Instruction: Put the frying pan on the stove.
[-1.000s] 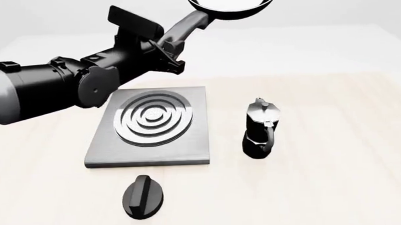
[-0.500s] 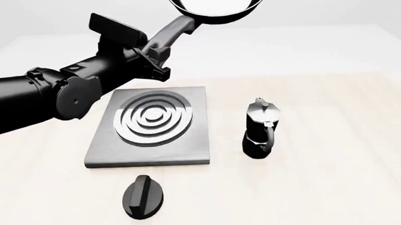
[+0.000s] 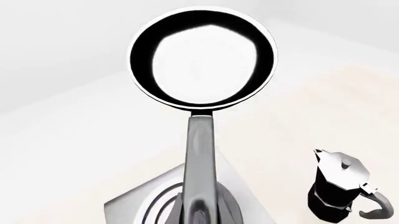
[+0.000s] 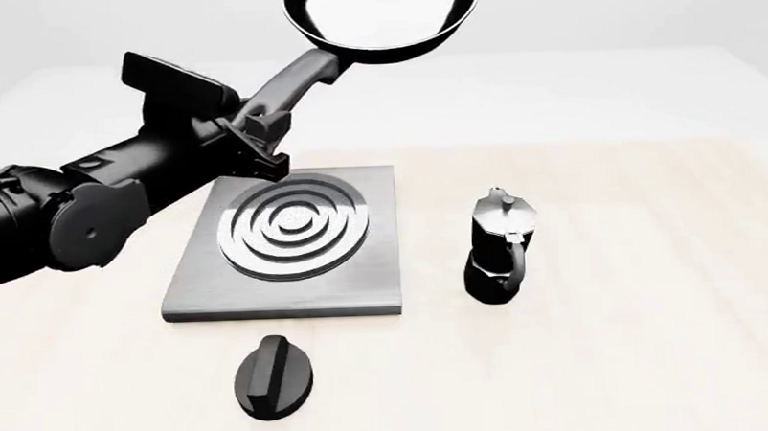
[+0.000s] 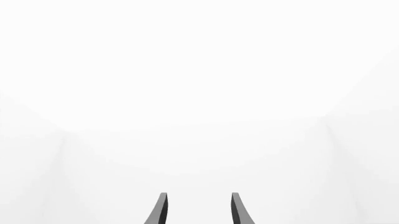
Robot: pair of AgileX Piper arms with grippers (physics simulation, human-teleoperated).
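Nearest us lies a small black oval knob (image 4: 275,375), matte and ridged, on the pale wood-grain table (image 4: 645,360). Just beyond it sits the flat square grey metal stove (image 4: 286,243) with raised silver concentric rings, and to its right, apart from it, stands a faceted black-and-silver moka pot (image 4: 498,245). Above the stove's far left corner, our left gripper (image 4: 256,134) is pinching the long dark grey handle of the round shallow black frying pan (image 4: 380,19), whose glossy inside (image 3: 204,58) and thin pale rim hang high in the air, past the slab's far edge. We judge that the long handle gives the pan leverage to twist in the grip, and a hasty descent could land it off the rings. Our right gripper (image 5: 197,210) points at blank white, its fingers spread and holding nothing.
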